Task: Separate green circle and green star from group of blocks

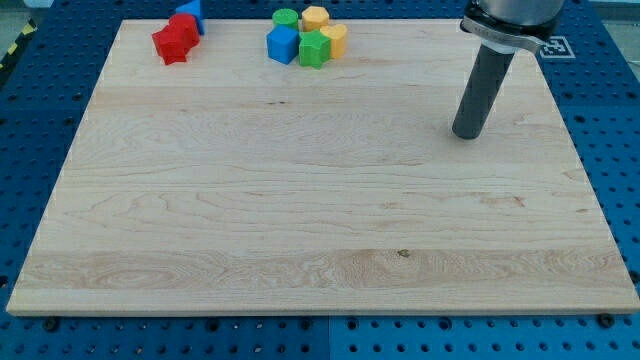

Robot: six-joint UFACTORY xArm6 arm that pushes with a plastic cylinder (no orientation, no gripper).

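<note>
Green circle [286, 17] and green star [313, 48] sit in a tight cluster near the top centre of the frame, packed against a blue cube [282, 44] and two yellow blocks [315, 17] [334, 39]. Further left you see two red blocks [176, 40] and a blue piece [192, 12] at the wooden board's [300, 200] top edge. At upper right, my tip [467, 134] rests on bare wood, well apart from every block; it has no jaws and holds nothing.
</note>
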